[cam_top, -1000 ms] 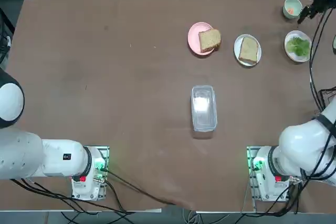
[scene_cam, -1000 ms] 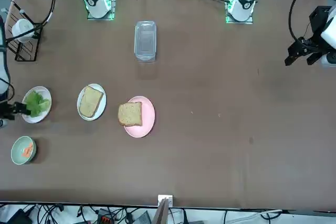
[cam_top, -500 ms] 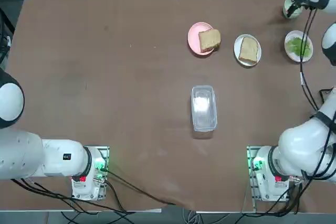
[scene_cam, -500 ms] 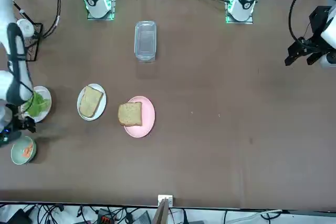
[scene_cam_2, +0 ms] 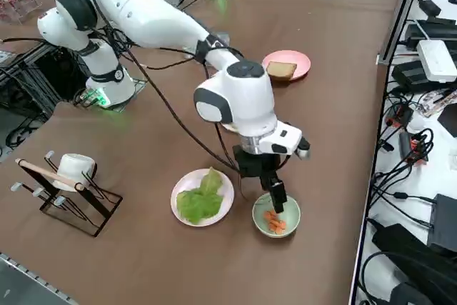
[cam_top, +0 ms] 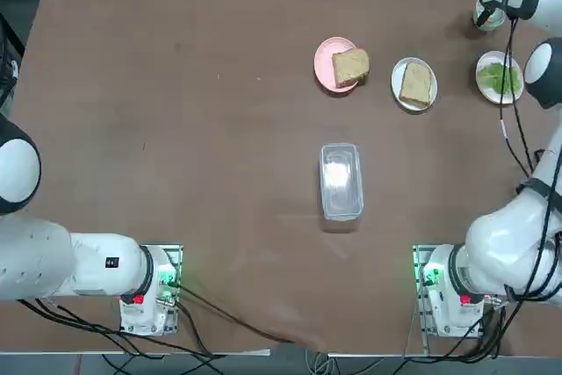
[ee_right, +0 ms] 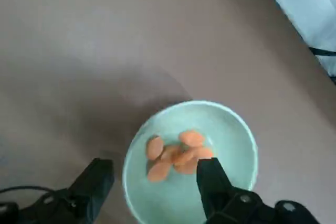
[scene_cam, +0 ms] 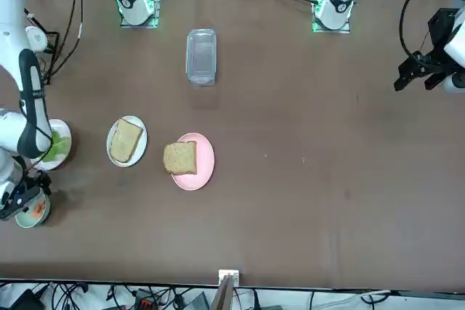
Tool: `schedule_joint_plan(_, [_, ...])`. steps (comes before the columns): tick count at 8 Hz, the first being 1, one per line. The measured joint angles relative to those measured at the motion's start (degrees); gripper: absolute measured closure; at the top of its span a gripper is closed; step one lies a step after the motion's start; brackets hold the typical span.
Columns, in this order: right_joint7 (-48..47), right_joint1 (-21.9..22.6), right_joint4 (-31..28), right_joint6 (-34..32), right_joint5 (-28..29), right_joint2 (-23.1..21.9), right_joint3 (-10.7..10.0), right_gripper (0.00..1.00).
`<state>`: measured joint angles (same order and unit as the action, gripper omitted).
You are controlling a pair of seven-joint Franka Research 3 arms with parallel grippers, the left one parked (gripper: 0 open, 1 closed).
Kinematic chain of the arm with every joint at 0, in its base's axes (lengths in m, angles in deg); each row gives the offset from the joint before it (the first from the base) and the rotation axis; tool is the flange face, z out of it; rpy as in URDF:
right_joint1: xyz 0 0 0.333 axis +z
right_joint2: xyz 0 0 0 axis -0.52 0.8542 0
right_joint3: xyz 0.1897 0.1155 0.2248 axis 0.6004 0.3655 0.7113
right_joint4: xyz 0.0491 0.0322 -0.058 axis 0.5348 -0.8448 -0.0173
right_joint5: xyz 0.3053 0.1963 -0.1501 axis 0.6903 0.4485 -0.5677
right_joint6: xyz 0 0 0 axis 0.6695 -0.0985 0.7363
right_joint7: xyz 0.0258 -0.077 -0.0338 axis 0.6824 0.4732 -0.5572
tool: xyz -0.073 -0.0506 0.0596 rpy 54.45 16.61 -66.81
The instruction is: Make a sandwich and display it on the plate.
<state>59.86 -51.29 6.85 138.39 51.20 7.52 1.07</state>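
**Ana:** Wrist view first. The right gripper (ee_right: pixel 155 179) hangs over the little green bowl (ee_right: pixel 231 129). Its two fingers (ee_right: pixel 210 174) are spread wide, one on each side of the orange bits (ee_right: pixel 176 156). Nothing is pinched.

**Ben:** Where was it a moment ago?

**Ana:** A second ago, from the top, it was off by the table's far right edge, next to the lettuce plate (cam_top: pixel 497 77). Now the right gripper has swung over to the green bowl in the far corner and dipped down. From the right side you can see the fingers pointing straight into the bowl.

**Ben:** So is there a sandwich yet?

**Ana:** No. The sandwich is still in parts. One bread slice (cam_top: pixel 350 66) sits on the pink plate (cam_top: pixel 325 57). The other bread slice (cam_top: pixel 415 84) sits on the white plate (cam_top: pixel 398 72) just beside it. The lettuce (scene_cam_2: pixel 200 199) lies alone on its own white plate, near the bowl.

**Ben:** What does the move mean, then?

**Ana:** I think the arm is going for an orange bit first, maybe as filling. Nothing is stacked, so the job has barely begun.

**Ben:** Could it go wrong?

**Ana:** The bits look small and slippery, and the bowl might slide.
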Motion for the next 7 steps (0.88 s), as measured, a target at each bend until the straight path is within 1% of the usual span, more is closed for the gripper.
schedule_joint_plan(1, [0.06, 0.01, 0.46, 0.53, 0.00, 1.40, 0.00, 0.06])
schedule_joint_plan(3, [0.11, -0.05, 0.59, 1.01, 0.00, 2.43, -0.04, 0.15])
schedule_joint_plan(7, [0.12, -0.02, 2.05, -0.23, 0.01, 2.05, -0.04, 0.95])
